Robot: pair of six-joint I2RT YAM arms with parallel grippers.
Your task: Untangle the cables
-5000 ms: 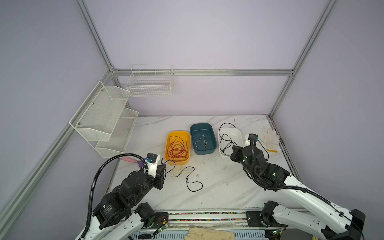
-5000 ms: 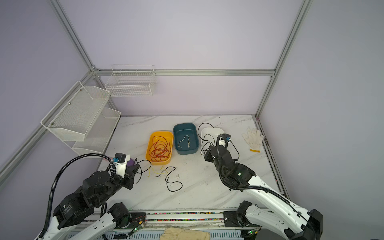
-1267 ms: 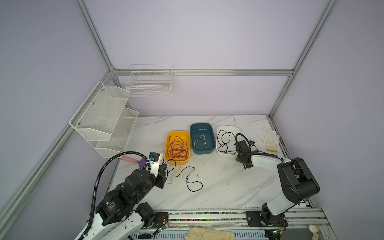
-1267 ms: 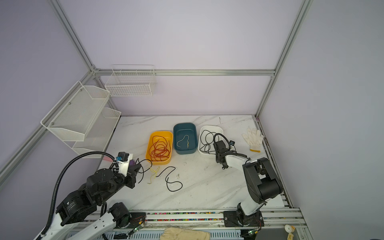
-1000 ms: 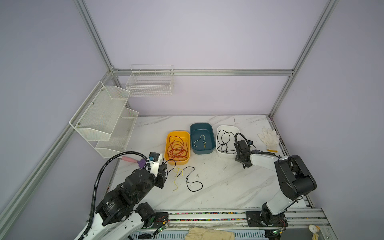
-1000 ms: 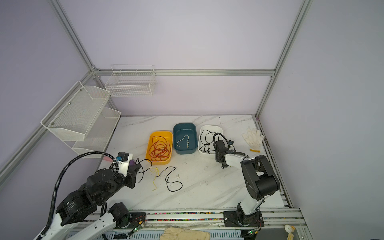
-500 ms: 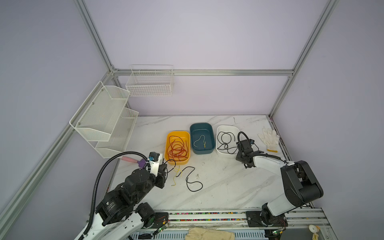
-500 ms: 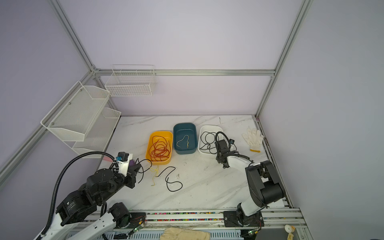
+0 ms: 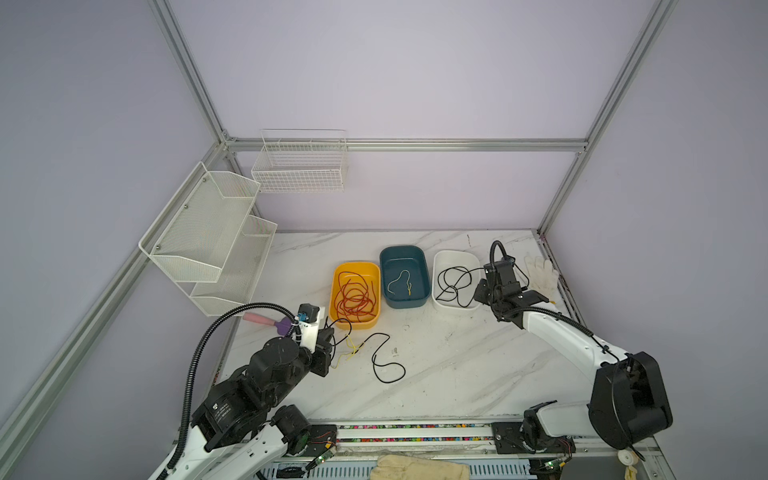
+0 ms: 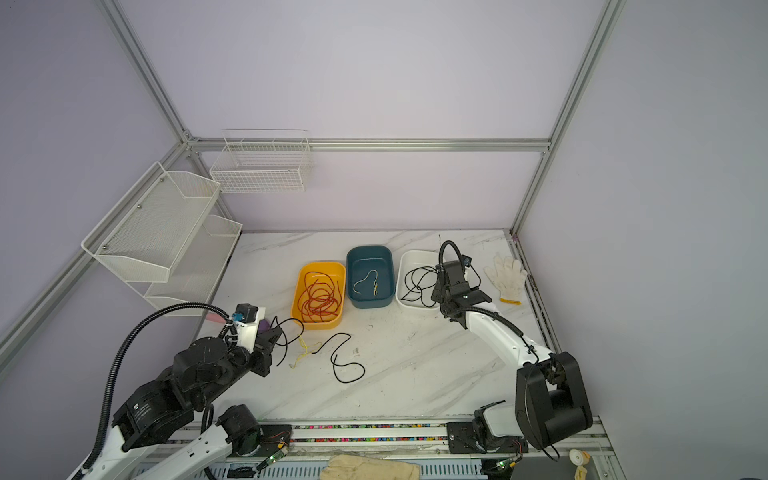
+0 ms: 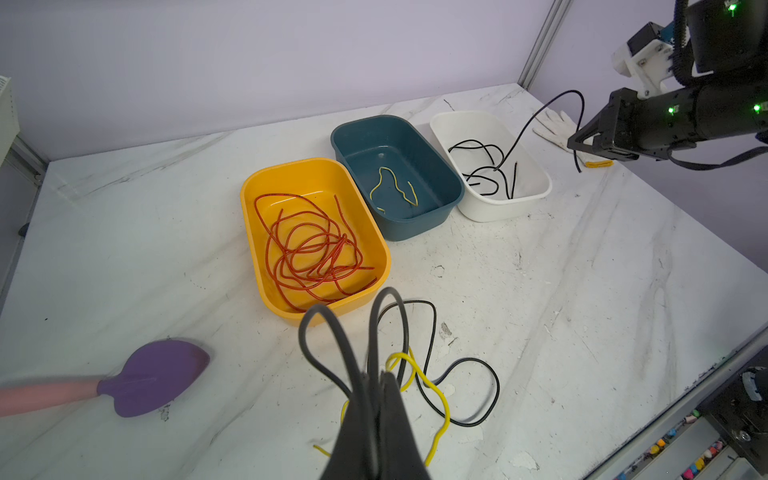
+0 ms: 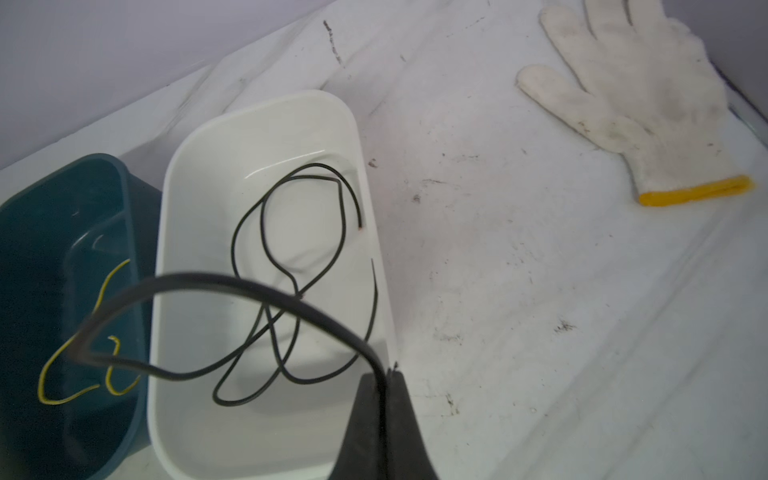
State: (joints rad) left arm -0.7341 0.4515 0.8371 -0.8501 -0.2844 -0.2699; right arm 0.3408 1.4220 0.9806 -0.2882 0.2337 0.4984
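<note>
blurred glove (image 11: 156, 374), teal bin (image 12: 45, 208) cut off

The scuffed marble bench (image 9: 457, 365) carries three tubs in a row (yellow tub (image 9: 356, 264), teal tub (image 9: 405, 302), white tub (image 9: 455, 252), close together). A glove (image 9: 540, 274) lies right of them and a spatula (image 9: 266, 321) far left. A black cable (image 11: 497, 384) and yellow cable (image 11: 446, 411) sprawl before the yellow tub.

yellow bin (image 11: 291, 174), teal bin (image 11: 374, 129), white bin (image 11: 469, 124), white glove (image 12: 636, 91), purple spatula (image 11: 153, 376)
</note>
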